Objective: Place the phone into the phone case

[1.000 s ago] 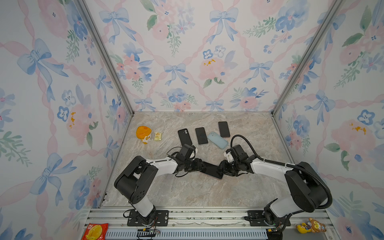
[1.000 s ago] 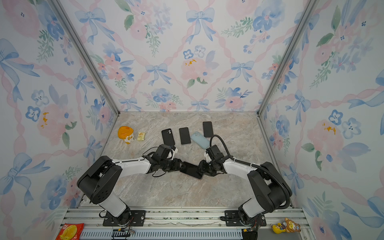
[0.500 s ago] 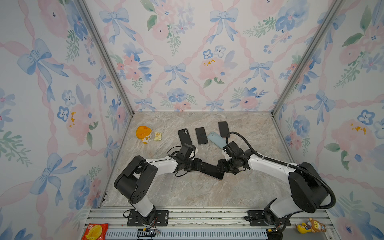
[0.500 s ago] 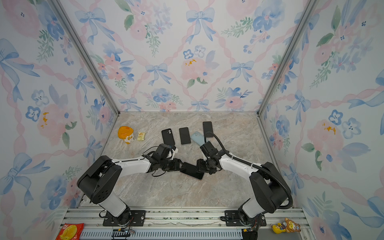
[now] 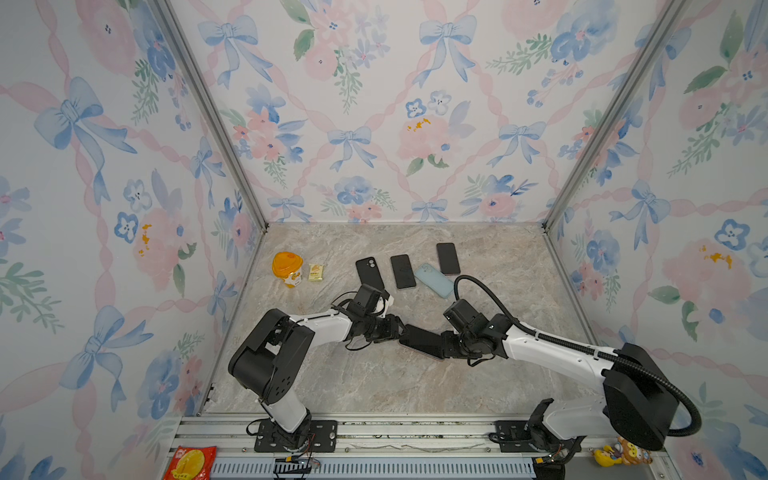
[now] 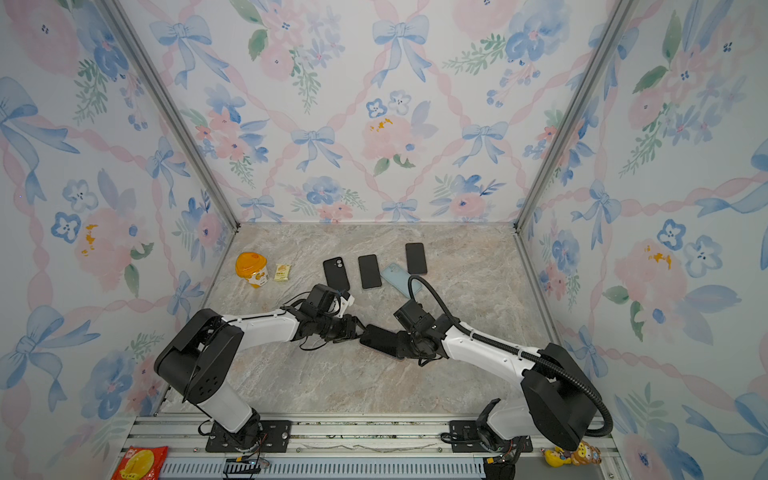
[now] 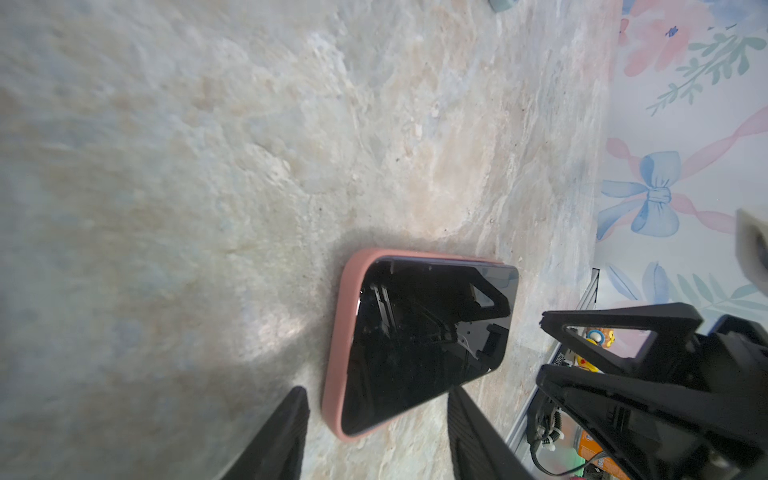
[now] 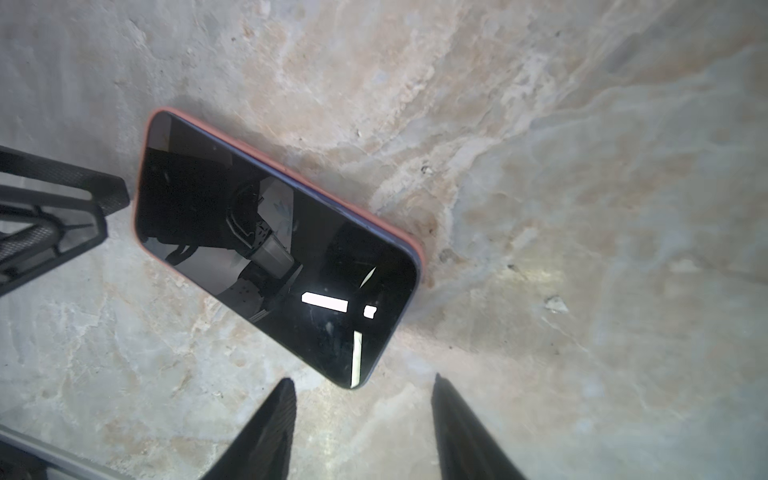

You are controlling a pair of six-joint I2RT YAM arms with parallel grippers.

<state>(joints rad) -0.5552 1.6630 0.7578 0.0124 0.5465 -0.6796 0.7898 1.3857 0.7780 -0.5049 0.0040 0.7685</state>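
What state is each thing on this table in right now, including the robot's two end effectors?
Phone: screen up, dark, cased.
Pink case: lying flat, holding the phone.
Left end effector: open, straddling one phone corner.
Right end effector: open, just short of the phone's other end.
Orange cup: upright, lid on.
Black phone with lenses up: lying face down.

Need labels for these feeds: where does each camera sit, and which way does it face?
Both top views: high at the front, looking down at the table; left arm, left claw, right arm, right claw show.
Left wrist: on the left arm, facing the cased phone; left claw and right claw show.
Right wrist: on the right arm, facing that phone; right claw and left claw show.
Shared: both wrist views see the phone from opposite ends.
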